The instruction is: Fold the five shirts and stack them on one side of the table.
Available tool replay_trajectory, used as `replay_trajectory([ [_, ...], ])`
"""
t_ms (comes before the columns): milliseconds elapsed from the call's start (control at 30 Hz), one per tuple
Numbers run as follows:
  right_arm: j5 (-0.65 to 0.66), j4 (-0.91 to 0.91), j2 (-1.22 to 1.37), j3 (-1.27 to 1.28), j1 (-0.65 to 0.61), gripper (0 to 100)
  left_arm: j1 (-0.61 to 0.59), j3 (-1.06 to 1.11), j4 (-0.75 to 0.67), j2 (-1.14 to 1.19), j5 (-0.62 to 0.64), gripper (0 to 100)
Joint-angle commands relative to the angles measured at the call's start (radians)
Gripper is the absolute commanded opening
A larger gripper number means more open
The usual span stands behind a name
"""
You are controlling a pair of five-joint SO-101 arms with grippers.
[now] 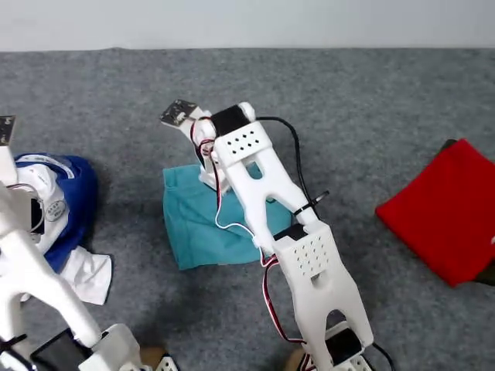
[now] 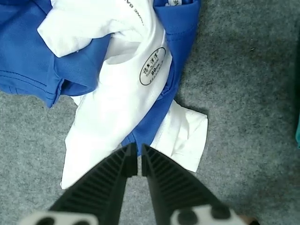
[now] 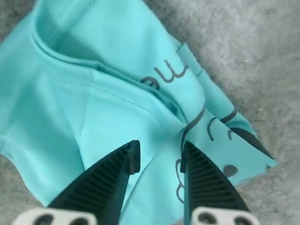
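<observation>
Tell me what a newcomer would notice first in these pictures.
First comes the white arm stretched over the middle of the grey table, its right gripper open over a teal shirt. Next is the bright red shirt, lying flat at the right edge of the high view. At the left edge, a blue shirt and a white shirt lie tangled in a heap, with the left gripper shut over them.

A: Any print?
B: Oval stamp (image 2: 153,66) inside the white shirt (image 2: 112,112), with small dark characters too fine to make out. Also dark capitals (image 2: 132,9) near its collar, cut off at the frame edge.
A: Teal shirt (image 3: 70,108)?
B: Dark curly lettering (image 3: 171,75) runs across it. Folds break it up, so no whole word reads.
</observation>
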Motion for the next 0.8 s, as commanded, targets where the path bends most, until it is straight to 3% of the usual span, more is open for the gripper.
replay_trajectory([
  [0, -0.012, 0.031, -0.005, -0.058, -0.005, 14.7, 0.005, -0.002, 0.009, -0.034, 0.008, 4],
  [433, -0.012, 0.022, 0.088, -0.064, -0.027, 14.5, 0.006, -0.002, 0.009, -0.029, 0.009, 4],
  [767, -0.005, -0.01, 0.088, -0.066, -0.038, 8.7, 0.005, -0.002, 0.009, -0.029, 0.009, 4],
])
